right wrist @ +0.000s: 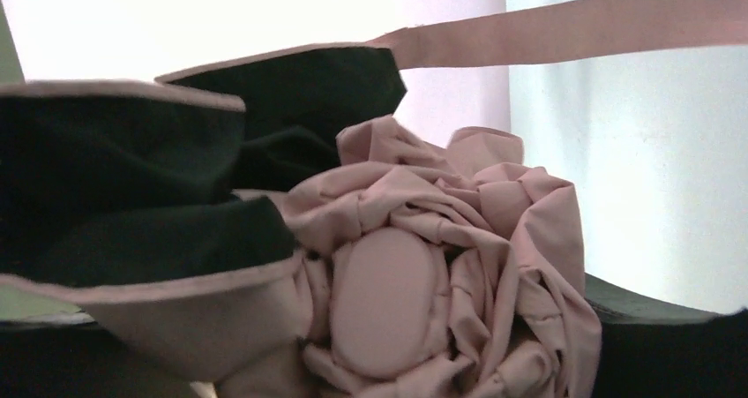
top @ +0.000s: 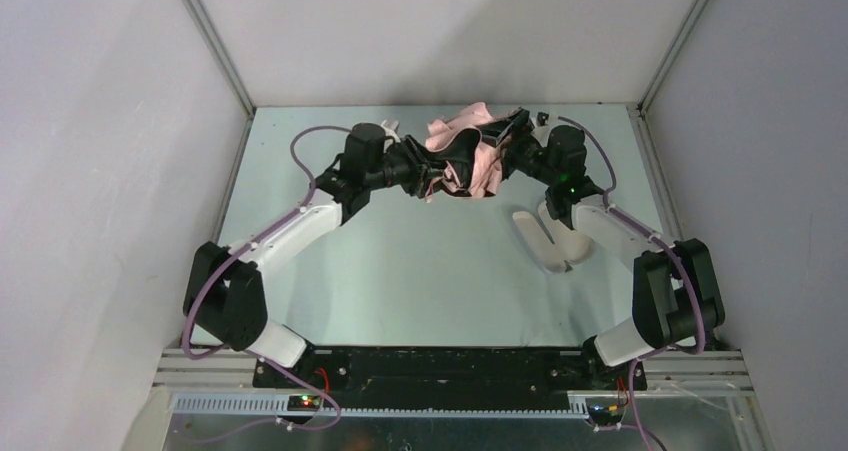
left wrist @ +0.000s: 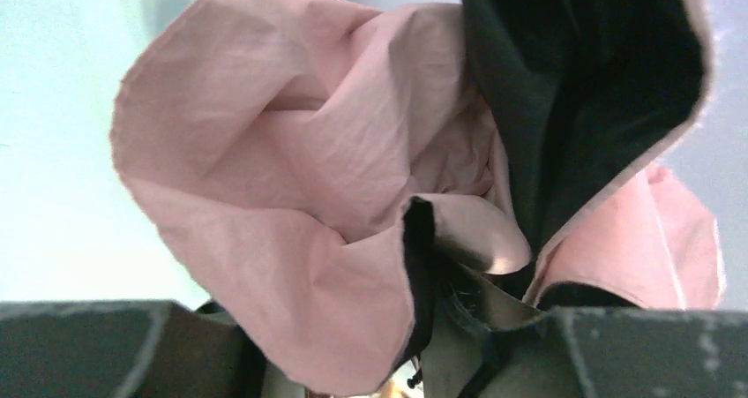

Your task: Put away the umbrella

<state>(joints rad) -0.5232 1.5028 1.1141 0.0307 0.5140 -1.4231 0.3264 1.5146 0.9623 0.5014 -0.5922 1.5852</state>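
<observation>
The umbrella (top: 465, 151) is a crumpled bundle of pale pink fabric with black underside, at the far middle of the table between both arms. My left gripper (top: 428, 176) reaches into its left side. In the left wrist view pink and black folds (left wrist: 291, 195) fill the gap between my dark fingers (left wrist: 635, 354), so the left gripper (left wrist: 379, 336) is closed on fabric. My right gripper (top: 512, 149) is open at the right side. In the right wrist view the gathered end with its pink oval cap (right wrist: 388, 301) sits between the jaws of the right gripper (right wrist: 388, 354). The handle is hidden.
A smooth off-white oblong case (top: 548, 239) lies on the table right of centre, just below my right arm. White walls enclose the table on three sides; the back wall is just behind the umbrella. A loose pink strap (right wrist: 573, 36) stretches across the right wrist view.
</observation>
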